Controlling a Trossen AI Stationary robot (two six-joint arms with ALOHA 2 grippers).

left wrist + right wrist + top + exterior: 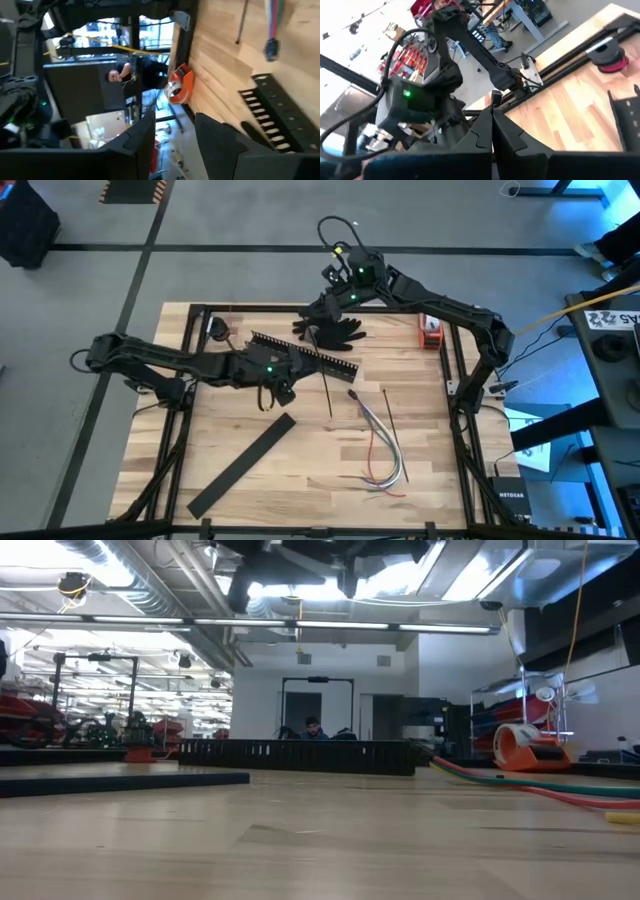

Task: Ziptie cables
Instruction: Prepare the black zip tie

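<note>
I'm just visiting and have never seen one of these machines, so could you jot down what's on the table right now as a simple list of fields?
Table: wooden top with two dark arms over it
Left claw: over the table's middle, by the slotted black bar, fingers apart, holding nothing
Right claw: at the far edge, shut, holding a thin dark ziptie
Cables: loose grey, white and red wires lying right of centre, untouched
Other ziptie: thin dark strip lying beside the cables, apart from them
Flat black strip: lying diagonally near the front left
Orange tape roll: far right corner

Left claw (172, 145) fingers parted, empty; right claw (492, 125) fingers pressed together.
</note>
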